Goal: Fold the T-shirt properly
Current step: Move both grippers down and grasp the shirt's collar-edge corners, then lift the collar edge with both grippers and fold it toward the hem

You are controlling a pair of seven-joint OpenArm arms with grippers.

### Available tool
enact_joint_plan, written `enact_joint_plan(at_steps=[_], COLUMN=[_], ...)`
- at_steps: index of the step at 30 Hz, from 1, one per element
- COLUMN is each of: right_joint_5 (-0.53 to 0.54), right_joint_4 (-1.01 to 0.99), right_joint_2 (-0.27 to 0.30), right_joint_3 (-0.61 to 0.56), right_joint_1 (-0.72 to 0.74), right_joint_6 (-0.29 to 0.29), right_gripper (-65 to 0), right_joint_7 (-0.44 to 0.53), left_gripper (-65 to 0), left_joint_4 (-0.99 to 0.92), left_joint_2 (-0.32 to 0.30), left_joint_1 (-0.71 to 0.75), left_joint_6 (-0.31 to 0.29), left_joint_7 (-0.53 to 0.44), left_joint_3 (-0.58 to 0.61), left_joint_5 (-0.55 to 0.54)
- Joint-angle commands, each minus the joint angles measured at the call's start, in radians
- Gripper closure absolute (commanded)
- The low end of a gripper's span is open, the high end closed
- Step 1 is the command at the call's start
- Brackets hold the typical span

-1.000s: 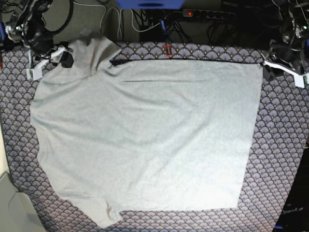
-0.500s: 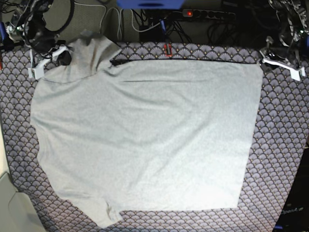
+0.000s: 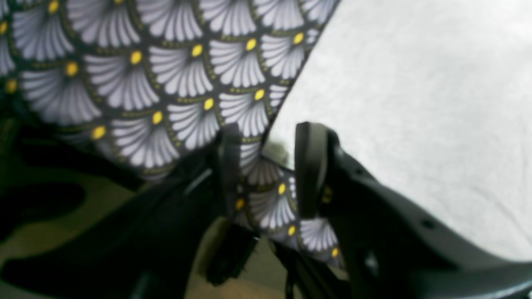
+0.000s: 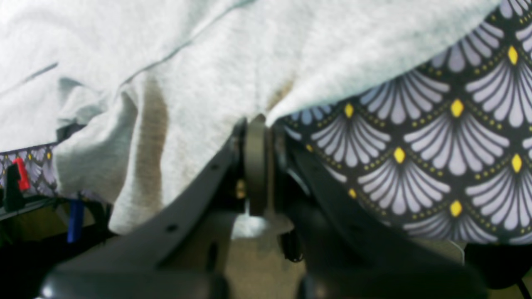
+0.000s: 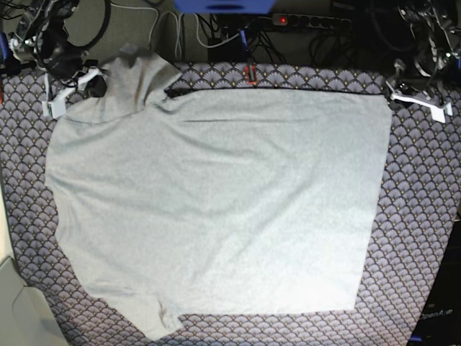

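**R claw pinching shirt edge, L claw apart at the corner**

We're seeing the right claw [image 4: 257, 137] w/ jaws pressed together on the T-shirt [image 5: 216, 202] edge, at the sleeve by the far corner of the tabletop. Grey fabric is bunching just above that pinch. The left claw [image 3: 266, 166] is sitting w/ a narrow gap btwn its fingers, nothing in it; tablecloth [image 3: 166, 83] is showing thru the gap, the shirt's corner along with it. In the base view we're looking at the shirt lying mostly flat, plain side up, across the scallop-patterned cloth; one sleeve is rumpled at the near edge. A power strip [image 5: 310, 20] is lying beyond the tabletop.
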Motion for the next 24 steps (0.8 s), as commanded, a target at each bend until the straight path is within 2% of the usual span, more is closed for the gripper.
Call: enact_joint_plan(at_steps=[1,13,17,24], right_joint_5=[-0.031,-0.031,-0.031,-0.031], right_joint_4=[0.001,0.001,0.001,0.001], right_joint_2=[0.004,0.005,0.005,0.005], right_joint_3=[-0.002,-0.002,-0.002,-0.002], right_joint_1=[-0.011,-0.012,-0.012,-0.011], right_joint_6=[0.005,0.005,0.005,0.005], right_gripper=[0.0,0.0,0.0,0.0], right_joint_7=[-0.036,-0.037,-0.037,-0.037], left_gripper=[-22.1,-22.1,-22.1,-21.7], left_joint_4=[0.004,-0.018,-0.007,-0.045], left_joint_2=[-0.011,-0.009,0.023,0.025], left_joint_1=[-0.009,-0.023,-0.015,-0.013], left_joint_6=[-0.003,-0.003,-0.003,-0.003], left_joint_7=[-0.011,-0.011,-0.010,-0.010], left_joint_3=[-0.006,0.054,0.066,0.071], left_joint_5=[-0.010,-0.010,-0.010,-0.010])
